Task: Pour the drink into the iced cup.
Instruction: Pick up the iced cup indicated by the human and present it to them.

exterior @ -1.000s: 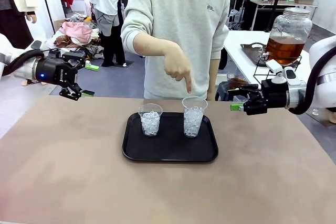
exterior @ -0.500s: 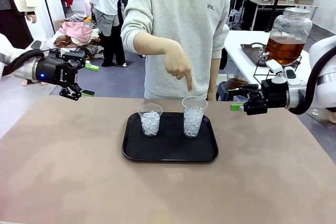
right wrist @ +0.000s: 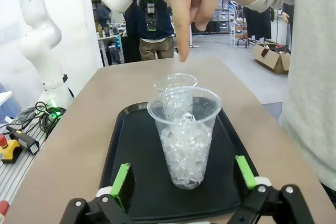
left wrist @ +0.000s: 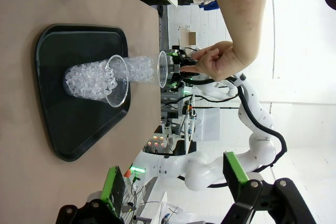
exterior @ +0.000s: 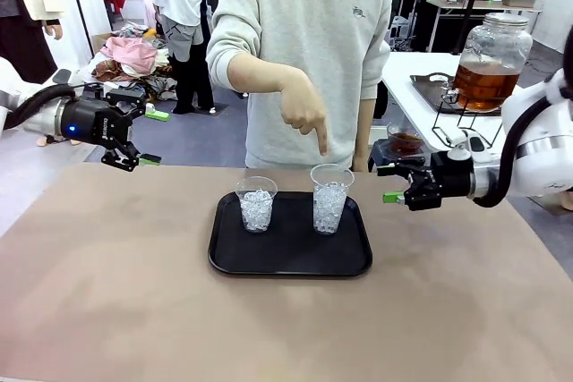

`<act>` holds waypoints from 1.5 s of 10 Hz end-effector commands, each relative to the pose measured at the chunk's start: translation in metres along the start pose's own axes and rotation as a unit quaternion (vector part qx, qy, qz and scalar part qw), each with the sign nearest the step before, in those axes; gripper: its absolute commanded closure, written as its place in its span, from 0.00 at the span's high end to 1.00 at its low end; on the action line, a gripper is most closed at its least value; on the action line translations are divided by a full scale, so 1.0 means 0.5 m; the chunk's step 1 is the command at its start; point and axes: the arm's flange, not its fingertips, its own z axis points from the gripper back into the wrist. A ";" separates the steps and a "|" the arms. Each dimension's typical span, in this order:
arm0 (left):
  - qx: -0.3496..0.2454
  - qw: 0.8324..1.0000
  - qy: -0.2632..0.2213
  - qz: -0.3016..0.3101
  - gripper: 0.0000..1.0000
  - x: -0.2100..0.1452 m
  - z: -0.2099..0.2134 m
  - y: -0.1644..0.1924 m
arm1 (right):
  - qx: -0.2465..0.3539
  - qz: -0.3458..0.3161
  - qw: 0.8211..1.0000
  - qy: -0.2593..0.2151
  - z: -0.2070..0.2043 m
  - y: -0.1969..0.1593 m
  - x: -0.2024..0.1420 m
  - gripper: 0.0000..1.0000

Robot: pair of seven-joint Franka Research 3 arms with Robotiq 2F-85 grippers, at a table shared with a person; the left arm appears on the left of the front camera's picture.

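Front and opposing wrist cameras share the tray (exterior: 288,255).

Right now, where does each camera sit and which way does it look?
Front: fixed between the arms, facing the person across the table; left end effector and right end effector at the sides.
Left wrist: on the left arm, rolled sideways, facing the tray; its own fingers rise below.
Right wrist: on the right arm, facing the nearer iced cup; own fingers below.
Shared: all show the pointing hand.
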 end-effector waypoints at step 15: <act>-0.001 1.000 0.000 0.000 1.00 -0.003 0.001 -0.001 | 0.013 0.005 0.999 -0.039 -0.101 -0.048 -0.107 1.00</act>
